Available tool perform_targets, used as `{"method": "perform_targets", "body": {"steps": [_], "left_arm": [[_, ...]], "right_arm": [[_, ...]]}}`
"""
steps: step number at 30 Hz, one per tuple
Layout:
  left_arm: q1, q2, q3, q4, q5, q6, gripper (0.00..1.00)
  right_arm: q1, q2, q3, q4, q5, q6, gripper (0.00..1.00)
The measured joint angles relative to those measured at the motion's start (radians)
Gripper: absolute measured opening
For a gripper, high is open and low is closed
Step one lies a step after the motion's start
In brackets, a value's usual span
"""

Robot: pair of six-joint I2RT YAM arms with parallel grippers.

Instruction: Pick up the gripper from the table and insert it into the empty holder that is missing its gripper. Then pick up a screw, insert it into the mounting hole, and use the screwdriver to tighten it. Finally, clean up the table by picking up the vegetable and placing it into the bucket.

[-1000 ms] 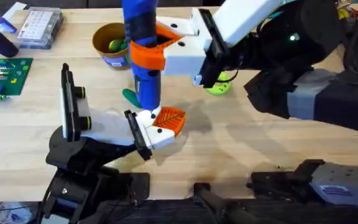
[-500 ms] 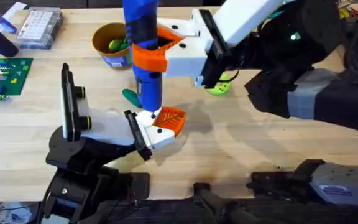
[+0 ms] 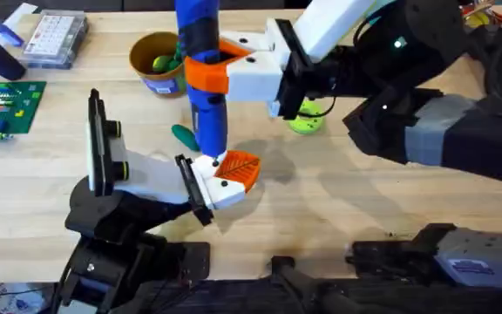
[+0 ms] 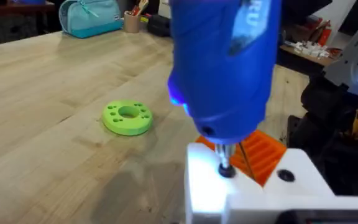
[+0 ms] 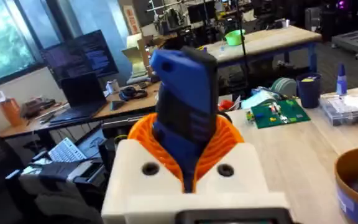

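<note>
The screwdriver (image 3: 200, 78) is clamped upright in the right gripper (image 3: 220, 71), its long axis vertical, tip seated directly above the holder (image 3: 218, 185). The holder is the left gripper (image 3: 240, 167) itself, below the tip. The tip's seating in the hole is shown by the left wrist view; the vegetable (image 3: 183, 135), just behind the holder, by the overhead view. The left gripper is shut.

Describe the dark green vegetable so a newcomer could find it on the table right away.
Start at the thick blue screwdriver standing upright mid-table, its tip on the white holder. Just beside its lower end, on the side toward the tan bucket, the vegetable lies on bare wood, partly hidden behind it. It is dark, glossy and oblong, unlike the lime-green flat ring on the screwdriver's other side.
</note>
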Motion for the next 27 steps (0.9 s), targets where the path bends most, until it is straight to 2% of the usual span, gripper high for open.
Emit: {"method": "perform_targets", "body": {"steps": [14, 16, 17, 21, 27], "left_arm": [[0.0, 0.001, 0.0, 0.0, -0.001, -0.004, 0.02], [0.0, 0.001, 0.0, 0.0, -0.003, -0.004, 0.02], [0.0, -0.004, 0.001, 0.002, -0.01, 0.005, 0.02], [0.0, -0.004, 0.001, 0.0, -0.011, 0.011, 0.02], [0.0, -0.004, 0.001, 0.0, -0.011, 0.012, 0.02]], "right_arm": [[0.001, 0.0, 0.0, -0.003, 0.002, 0.0, 0.045], [0.0, 0.001, 0.0, 0.032, -0.01, -0.001, 0.045], [-0.005, 0.016, -0.012, 0.17, -0.048, 0.025, 0.047], [-0.063, 0.024, -0.01, 0.338, -0.051, 0.131, 0.046], [-0.126, 0.02, 0.044, 0.352, -0.047, 0.271, 0.047]]}}
